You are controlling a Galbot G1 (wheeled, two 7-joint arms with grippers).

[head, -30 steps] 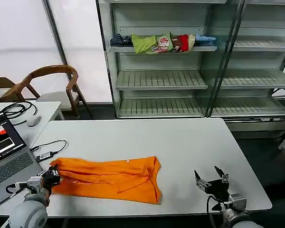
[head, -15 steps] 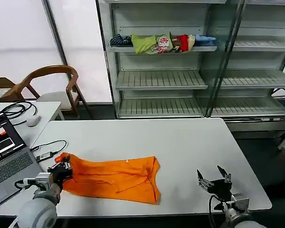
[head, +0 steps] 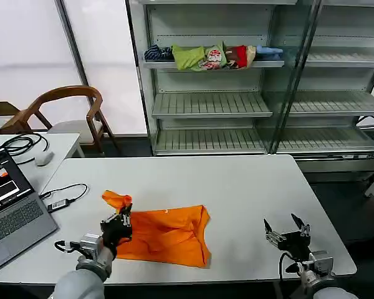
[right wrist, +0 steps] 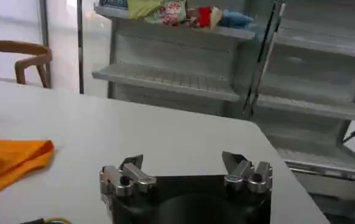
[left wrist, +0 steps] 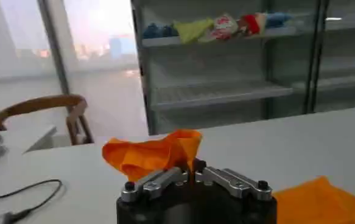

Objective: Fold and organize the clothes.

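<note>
The left gripper, fingers pinched on the orange T-shirt, has carried its edge rightward, while the right gripper waits spread open.

You have: T-shirt, soft matt orange cloth, creased; table, smooth matt white top; left gripper, bare-metal fingers on glossy black housing; chair, varnished wood.

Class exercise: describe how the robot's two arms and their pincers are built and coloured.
Both arms are pale grey, rounded segments. The left pincer and right pincer have black bodies with silvery metal finger links on dark screws and dark tips. A thin black cable runs beside each wrist.
</note>
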